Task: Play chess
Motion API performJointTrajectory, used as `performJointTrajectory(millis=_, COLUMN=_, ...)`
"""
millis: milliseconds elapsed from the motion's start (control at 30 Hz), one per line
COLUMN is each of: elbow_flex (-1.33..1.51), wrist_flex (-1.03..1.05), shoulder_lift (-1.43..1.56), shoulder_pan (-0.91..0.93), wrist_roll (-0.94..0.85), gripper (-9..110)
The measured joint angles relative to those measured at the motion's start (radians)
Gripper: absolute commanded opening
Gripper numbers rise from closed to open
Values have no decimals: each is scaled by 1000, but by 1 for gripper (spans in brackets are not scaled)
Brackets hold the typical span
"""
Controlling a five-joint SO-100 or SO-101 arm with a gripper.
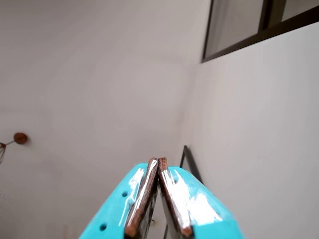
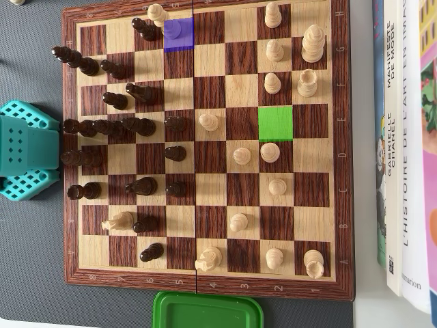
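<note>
Below the chessboard (image 2: 205, 147) sits a green container (image 2: 208, 311), contents hidden; gripper (image 1: 157, 162) closed, empty.

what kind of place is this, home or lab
Probably a home room rather than a lab: a wooden chessboard lies mid-game on a grey surface, art books are stacked beside it, and the wrist view shows plain white walls and a dark-framed window.

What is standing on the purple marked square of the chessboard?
In the overhead view, the purple square holds one chess piece, itself tinted purple by the marking. Its true colour and type cannot be told. The square's surface under the piece is covered.
</note>
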Motion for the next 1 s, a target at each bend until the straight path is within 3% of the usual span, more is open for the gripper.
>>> performJointTrajectory(millis=500, elbow_flex=-296, wrist_flex=868, shoulder_lift=3, shoulder_pan=0, wrist_roll=-2, gripper=3)
performJointTrajectory(millis=1000, elbow_flex=-388, wrist_flex=1489, shoulder_lift=-2, shoulder_pan=-11, wrist_roll=-2, gripper=4)
